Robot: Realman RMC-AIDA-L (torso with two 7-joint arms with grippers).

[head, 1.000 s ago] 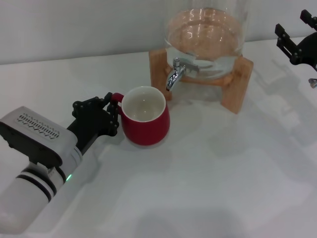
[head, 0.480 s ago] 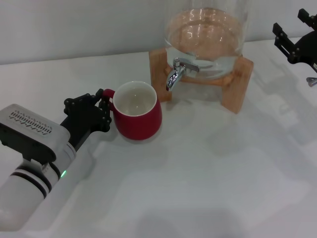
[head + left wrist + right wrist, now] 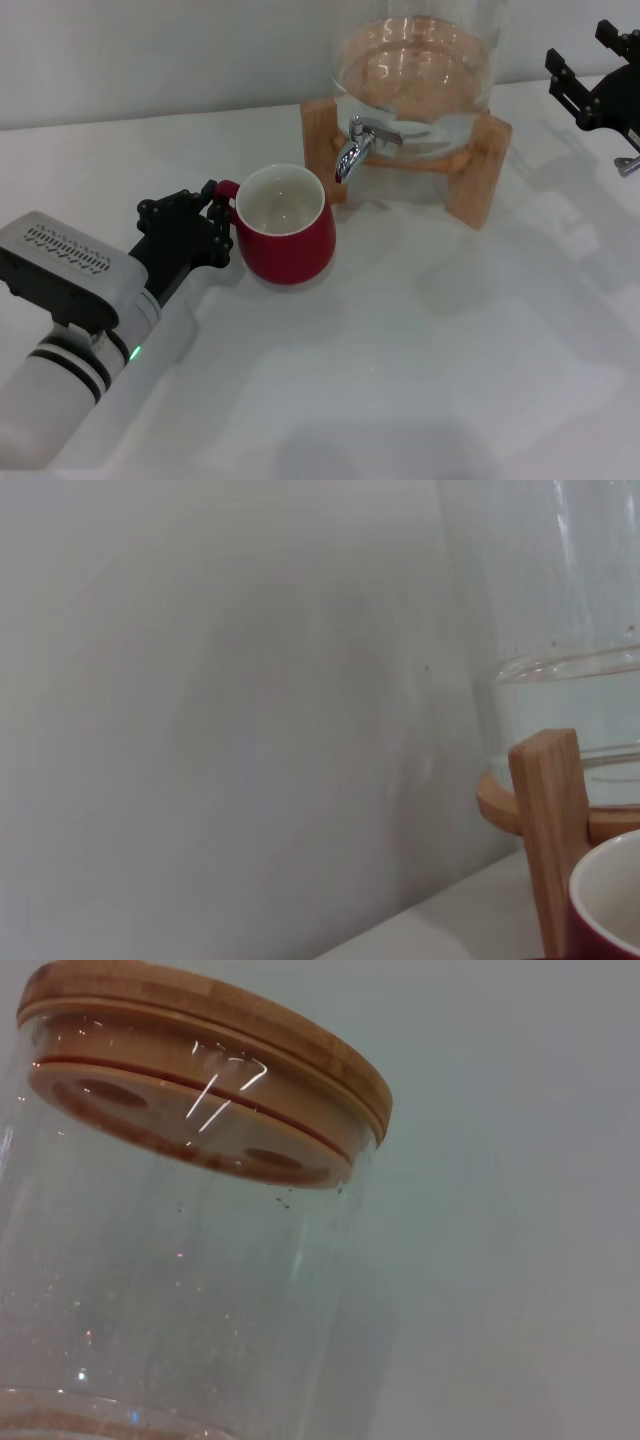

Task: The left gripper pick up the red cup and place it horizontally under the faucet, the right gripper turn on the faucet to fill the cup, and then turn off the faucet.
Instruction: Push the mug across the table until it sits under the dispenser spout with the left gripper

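Note:
The red cup (image 3: 288, 240) stands upright on the white table, its white inside showing, just left of and in front of the faucet (image 3: 352, 148). Its rim lies close to the spout tip, not quite beneath it. My left gripper (image 3: 213, 219) is shut on the cup's small handle at its left side. The cup's rim also shows in the left wrist view (image 3: 608, 900). My right gripper (image 3: 588, 62) hangs open and empty at the far right, beyond the jar. The faucet lever points right, and no water is running.
The glass jar (image 3: 415, 75) holds water and sits on a wooden stand (image 3: 480, 175) at the back centre. The right wrist view shows the jar's wooden lid (image 3: 200, 1050). A grey wall rises behind the table.
The left gripper has shifted the cup left and back from where it stood, then a little right again toward the spout. The right gripper has drifted slightly left.

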